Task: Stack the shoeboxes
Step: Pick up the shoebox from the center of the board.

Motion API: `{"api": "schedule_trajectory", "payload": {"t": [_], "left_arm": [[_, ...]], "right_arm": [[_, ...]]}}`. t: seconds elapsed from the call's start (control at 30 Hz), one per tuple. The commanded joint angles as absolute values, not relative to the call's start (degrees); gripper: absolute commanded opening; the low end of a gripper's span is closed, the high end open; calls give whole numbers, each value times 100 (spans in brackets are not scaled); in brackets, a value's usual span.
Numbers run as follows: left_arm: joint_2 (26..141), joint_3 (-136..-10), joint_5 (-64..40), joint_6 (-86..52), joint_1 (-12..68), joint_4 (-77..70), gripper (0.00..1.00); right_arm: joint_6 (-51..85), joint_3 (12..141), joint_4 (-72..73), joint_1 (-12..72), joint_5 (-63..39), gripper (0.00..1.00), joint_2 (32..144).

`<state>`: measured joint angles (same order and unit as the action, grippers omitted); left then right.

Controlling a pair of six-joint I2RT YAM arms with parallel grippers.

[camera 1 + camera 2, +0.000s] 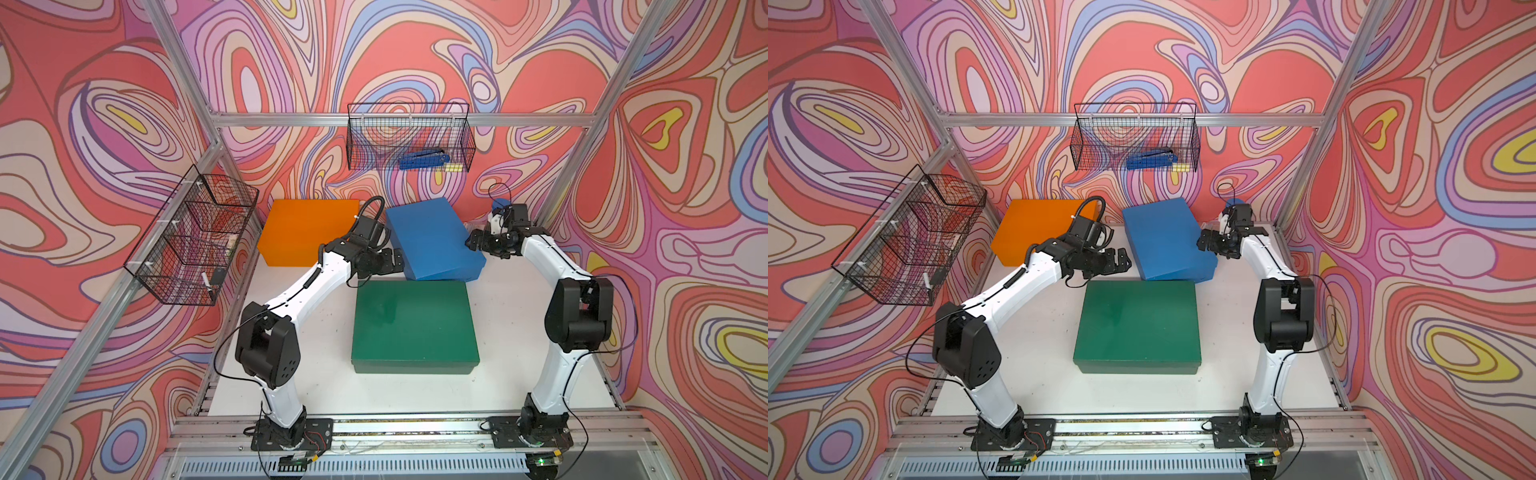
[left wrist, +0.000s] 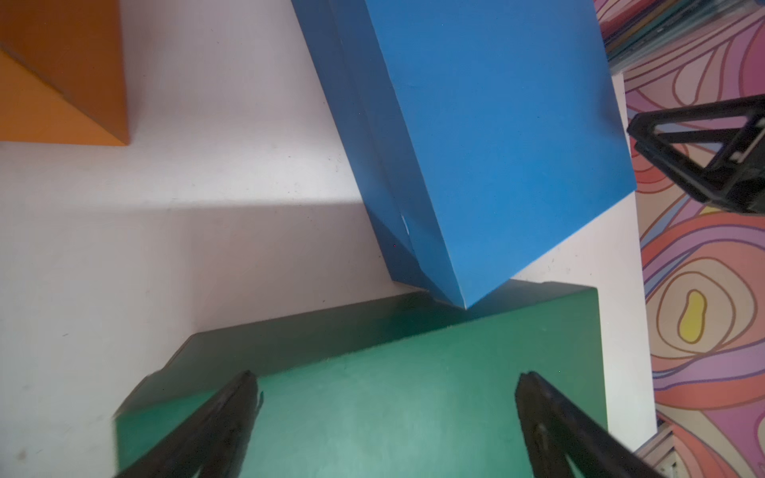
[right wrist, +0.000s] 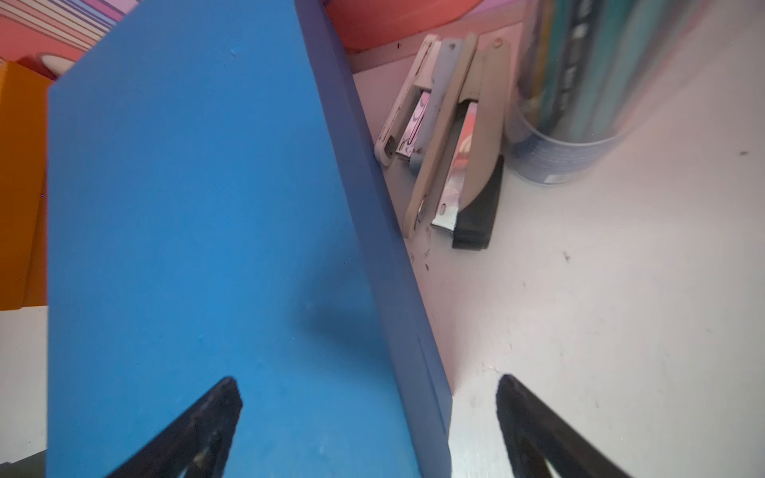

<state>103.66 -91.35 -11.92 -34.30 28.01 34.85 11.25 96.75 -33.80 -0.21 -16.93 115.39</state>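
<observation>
A: Where do the shoeboxes stand?

B: None is properly stacked. The green box (image 1: pixel 413 324) lies flat in the middle of the table (image 1: pixel 316 332), nearest the arm bases. The blue box (image 1: pixel 432 237) sits just behind it, skewed and tilted. One near corner seems propped on the green lid's far edge (the left wrist view shows that corner overlapping it). The orange box (image 1: pixel 305 232) lies flat at the back left, apart from both.

A: And the grippers?

B: The left gripper (image 2: pixel 387 378) hovers by the blue box's left near corner, about over the green box's far edge, jaws spread wide with nothing in them. The right gripper (image 3: pixel 366 383) is at the blue box's right side, jaws just as wide, one finger over the lid and one over the table, gripping nothing.

A: So how far along?

B: Barely begun, I'd say: blue needs squaring onto green, then orange goes on top
</observation>
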Motion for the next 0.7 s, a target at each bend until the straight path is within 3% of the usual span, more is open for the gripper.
{"api": "schedule_trajectory", "payload": {"t": [0.0, 0.67], "left_arm": [[10714, -9518, -1548, -3905, 2736, 3047, 100], [12676, -11213, -1935, -4471, 2678, 3173, 99]], "right_arm": [[1212, 10086, -3196, -32, -2019, 98, 11792], [1573, 11116, -3581, -35, -3273, 95, 13131]]}}
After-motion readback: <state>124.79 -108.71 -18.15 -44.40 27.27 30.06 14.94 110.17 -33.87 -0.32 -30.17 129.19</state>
